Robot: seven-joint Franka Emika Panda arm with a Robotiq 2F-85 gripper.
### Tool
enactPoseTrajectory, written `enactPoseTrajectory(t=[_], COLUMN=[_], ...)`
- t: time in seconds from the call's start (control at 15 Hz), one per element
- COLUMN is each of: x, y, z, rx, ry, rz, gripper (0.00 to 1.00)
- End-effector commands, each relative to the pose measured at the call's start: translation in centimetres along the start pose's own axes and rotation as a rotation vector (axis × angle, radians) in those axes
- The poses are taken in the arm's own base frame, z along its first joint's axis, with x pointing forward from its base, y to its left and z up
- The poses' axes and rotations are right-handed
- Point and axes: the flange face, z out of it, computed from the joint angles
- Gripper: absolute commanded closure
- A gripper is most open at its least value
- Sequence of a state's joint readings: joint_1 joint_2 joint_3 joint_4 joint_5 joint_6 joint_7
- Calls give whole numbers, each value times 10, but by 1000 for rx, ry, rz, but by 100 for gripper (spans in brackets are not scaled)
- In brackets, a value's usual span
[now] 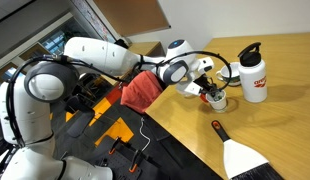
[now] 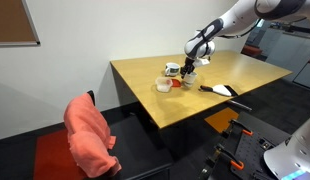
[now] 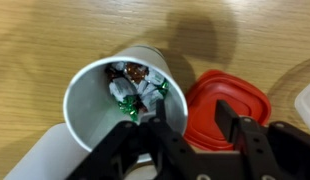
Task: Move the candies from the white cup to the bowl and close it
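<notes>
Black fingers [image 3: 163,140] of the gripper [image 3: 195,124] fill the bottom of the wrist view. The jaws stand partway apart with the cup's rim between them; wood and the red lid [image 3: 230,95] show through the gap. One finger overlaps the rim of the cup [image 3: 93,112], but whether it touches cannot be told.

The cup sits just beside the lid on the worktop [image 3: 55,35], with the lid close on one side. It holds the candies [image 3: 135,88] in green and brown foil; at least three show, and the heap is too tangled for a sure count. A pale curved edge is cut off at the frame's side and cannot be identified.

In an exterior view the gripper [image 1: 207,90] hangs over the middle of the worktop, and the arm hides most of what lies under it. One white bottle [image 1: 253,75] with a black cap stands near it, toward the far edge. One brush [image 1: 238,152] lies by the near edge, cut by the frame.

In an exterior view the gripper [image 2: 189,72] is low over a small cluster mid-table. One bowl [image 2: 162,86] lies there toward the near corner, a red patch just beside it. The cup is visible under the gripper. One red cloth [image 2: 88,135] hangs over the back of a chair beside the worktop.
</notes>
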State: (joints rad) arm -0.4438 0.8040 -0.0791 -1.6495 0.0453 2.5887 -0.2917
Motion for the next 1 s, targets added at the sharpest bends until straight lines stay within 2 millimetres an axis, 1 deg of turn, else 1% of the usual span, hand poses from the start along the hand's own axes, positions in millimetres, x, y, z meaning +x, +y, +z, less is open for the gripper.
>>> enactPoseTrajectory(t=[0.0,0.2,0.27,0.4,0.6,0.73,0.87,0.93], x=[9,10,10,7,1,-3,-5,-5], y=[-2,-3,-3,-3,-2,-7,-19,-28], z=[-3,-7,-10,-19,-44,-67,-93,-106], rx=[-1,-7,-8,-20,-50,-58,-59,-57], ry=[-14,-8,-8,-11,-24,-33,-40,-37], rz=[-2,-7,-10,8,69,100,104,96], gripper=[75,98,100,100,99,99,99,99])
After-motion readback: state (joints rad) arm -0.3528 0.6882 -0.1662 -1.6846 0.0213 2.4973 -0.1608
